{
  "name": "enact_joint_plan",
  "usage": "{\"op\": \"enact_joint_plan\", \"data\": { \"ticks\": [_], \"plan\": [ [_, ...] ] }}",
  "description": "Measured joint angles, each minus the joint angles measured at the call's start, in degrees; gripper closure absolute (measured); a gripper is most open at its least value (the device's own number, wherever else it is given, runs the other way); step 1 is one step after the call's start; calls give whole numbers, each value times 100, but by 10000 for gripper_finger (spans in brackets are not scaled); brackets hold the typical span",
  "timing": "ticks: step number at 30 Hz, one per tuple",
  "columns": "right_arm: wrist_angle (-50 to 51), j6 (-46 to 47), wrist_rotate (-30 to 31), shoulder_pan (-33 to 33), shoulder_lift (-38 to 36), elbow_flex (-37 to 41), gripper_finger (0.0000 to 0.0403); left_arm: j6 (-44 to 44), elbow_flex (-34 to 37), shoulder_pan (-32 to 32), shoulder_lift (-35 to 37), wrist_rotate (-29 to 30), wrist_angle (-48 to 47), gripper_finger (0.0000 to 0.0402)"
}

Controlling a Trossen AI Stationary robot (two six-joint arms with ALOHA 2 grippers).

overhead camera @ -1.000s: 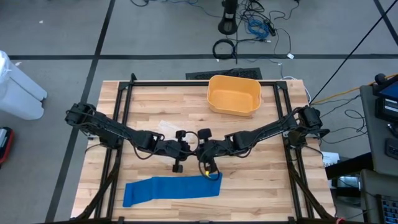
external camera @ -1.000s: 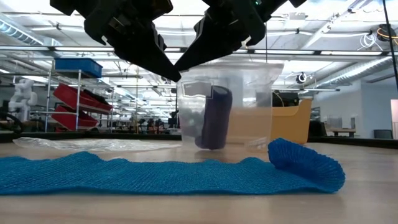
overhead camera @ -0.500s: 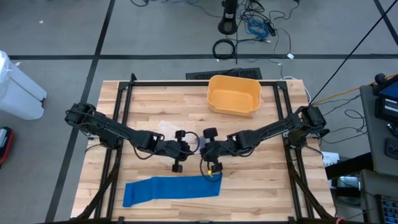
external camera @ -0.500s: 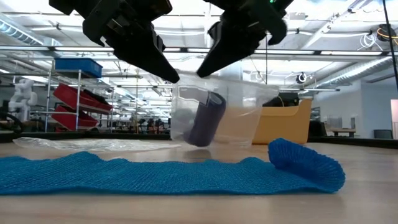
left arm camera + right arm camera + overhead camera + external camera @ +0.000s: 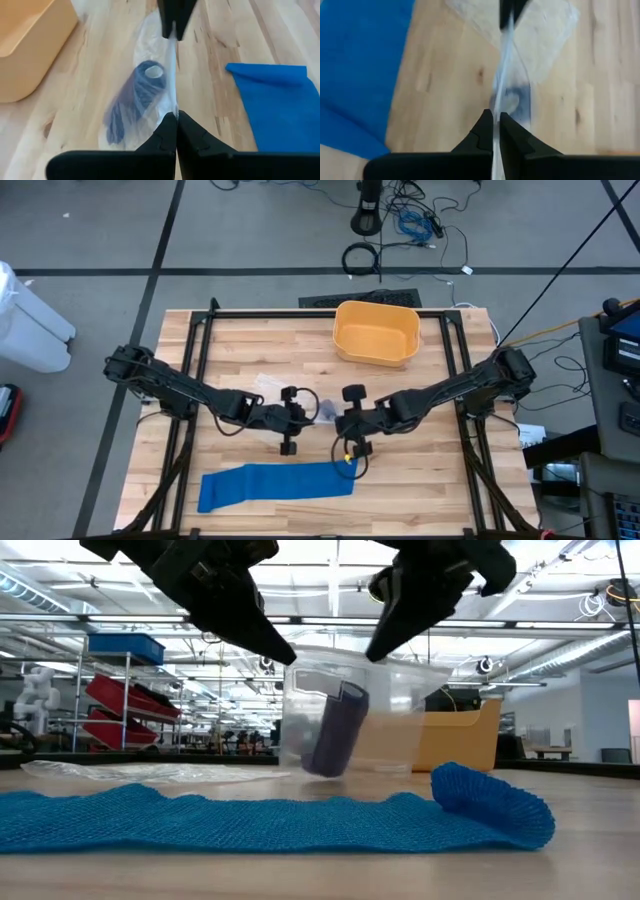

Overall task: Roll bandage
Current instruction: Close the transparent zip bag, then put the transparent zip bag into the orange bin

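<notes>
Mid-frame, left gripper [image 5: 303, 418] and right gripper [image 5: 340, 423] both pinched on clear bag [image 5: 350, 720] — dark roll [image 5: 335, 730] inside, blue bandage [image 5: 275, 483] flat below.

Light even, bright, from ceiling strip fixtures [image 5: 560, 625] in room behind. Overhead view sharp edge to edge, my arms cast only soft, short shadows on wooden table [image 5: 250, 340]. Low view: I appear as backlit black silhouettes, blue bandage [image 5: 280, 820] crisp, background shelves soft. Clear plastic bag [image 5: 150, 100] catches pale glare, dark roll [image 5: 135, 100] inside hazy. Both wrist views blurred beyond my fingers, wood grain smeared, bag film in right one washed out.
</notes>
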State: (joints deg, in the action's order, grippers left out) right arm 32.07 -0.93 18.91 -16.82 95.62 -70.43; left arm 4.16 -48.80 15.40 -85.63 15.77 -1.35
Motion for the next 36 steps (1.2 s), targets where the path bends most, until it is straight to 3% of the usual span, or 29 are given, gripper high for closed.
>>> {"op": "enact_joint_plan", "data": {
  "ticks": [8, 24, 31, 36],
  "plan": [
    [741, 506, 208, -83, -243, -2, 401, 2, 4, 89, 163, 80, -100, 401],
    [1258, 1399, 268, -669, -981, -12, 396, 3, 4, 340, 401, 444, -198, 401],
    [1126, 1399, 1100, -909, -1115, -2, 382, 2, 13, 344, 399, 448, -269, 401],
    [328, 1108, 1549, -880, -1055, -3, 367, 0, 13, 343, 399, 448, -227, 401]
  ]
}}
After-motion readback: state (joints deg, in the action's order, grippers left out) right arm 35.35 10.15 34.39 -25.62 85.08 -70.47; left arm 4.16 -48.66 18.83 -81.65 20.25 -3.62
